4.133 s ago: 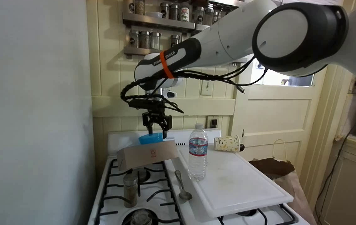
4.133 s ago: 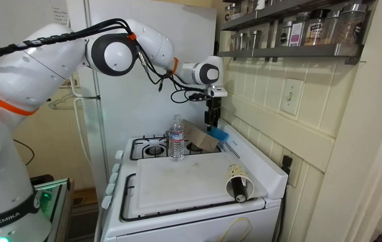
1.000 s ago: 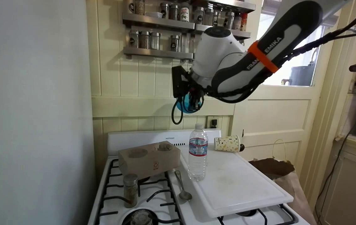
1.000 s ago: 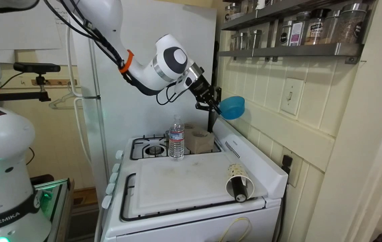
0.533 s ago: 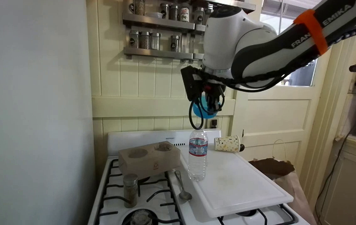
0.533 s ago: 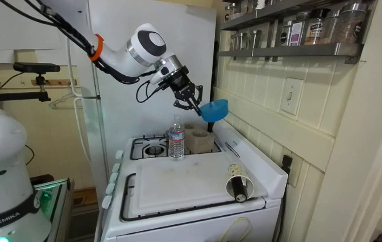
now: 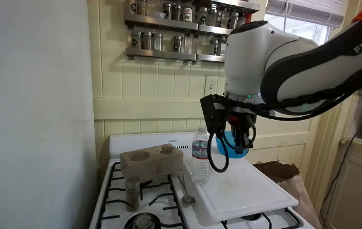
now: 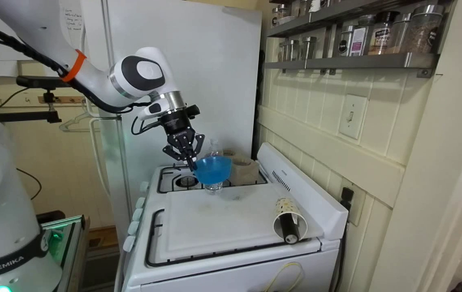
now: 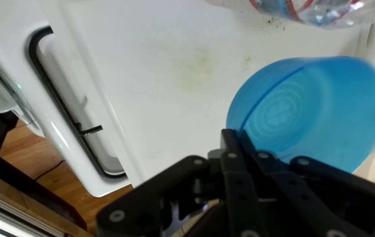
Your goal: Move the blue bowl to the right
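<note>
One bowl point(image 9: 311, 110) hangs rim-pinched in the closed tool point(image 9: 238, 134); swinging toward twelve o'clock in the wrist view might topple the bottle point(image 9: 319, 10).

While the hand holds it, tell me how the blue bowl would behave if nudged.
The blue bowl may swivel, pinched by the hand at one edge. Its thin, translucent sides suggest it is probably light and could flex slightly.

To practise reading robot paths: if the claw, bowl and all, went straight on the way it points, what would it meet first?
Most likely the white cutting board: the claw slants down toward it. The blue bowl in its grip reaches lower and would probably touch first, though depth is unclear.
</note>
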{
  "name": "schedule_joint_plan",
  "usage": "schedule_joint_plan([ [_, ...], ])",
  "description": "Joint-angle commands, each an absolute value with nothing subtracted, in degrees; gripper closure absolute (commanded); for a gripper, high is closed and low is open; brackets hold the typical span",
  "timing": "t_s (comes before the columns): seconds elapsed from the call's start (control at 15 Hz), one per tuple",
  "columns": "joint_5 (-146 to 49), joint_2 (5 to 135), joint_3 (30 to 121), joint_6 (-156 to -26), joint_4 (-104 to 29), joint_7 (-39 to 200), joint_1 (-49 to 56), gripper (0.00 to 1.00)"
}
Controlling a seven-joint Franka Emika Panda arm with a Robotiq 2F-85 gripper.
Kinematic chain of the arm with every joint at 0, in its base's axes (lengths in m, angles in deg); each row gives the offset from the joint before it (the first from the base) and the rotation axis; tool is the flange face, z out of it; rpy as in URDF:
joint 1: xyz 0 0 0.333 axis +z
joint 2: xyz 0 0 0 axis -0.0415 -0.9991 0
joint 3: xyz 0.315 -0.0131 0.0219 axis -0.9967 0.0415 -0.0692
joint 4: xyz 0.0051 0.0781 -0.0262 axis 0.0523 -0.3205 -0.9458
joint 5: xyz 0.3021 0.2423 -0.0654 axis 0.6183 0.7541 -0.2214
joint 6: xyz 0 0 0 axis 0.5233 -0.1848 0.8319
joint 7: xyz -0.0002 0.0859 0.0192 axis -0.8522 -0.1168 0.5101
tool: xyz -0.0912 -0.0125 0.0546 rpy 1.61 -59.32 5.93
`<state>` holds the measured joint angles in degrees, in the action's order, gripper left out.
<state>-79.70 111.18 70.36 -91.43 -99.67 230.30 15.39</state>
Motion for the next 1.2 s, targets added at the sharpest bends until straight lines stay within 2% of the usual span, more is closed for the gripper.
schedule_joint_plan([
  [0.0, -77.2, 111.3, 65.0, -92.3, -99.8, 228.2, 9.9, 0.96],
  [0.13, -77.2, 111.2, 64.2, -92.2, -99.4, 228.1, 9.2, 0.99],
  [0.73, -69.6, 100.0, 63.8, -82.2, -91.3, 218.2, 3.9, 0.99],
  [1.13, -68.0, 97.7, 66.4, -90.1, -91.7, 218.7, 1.3, 0.99],
])
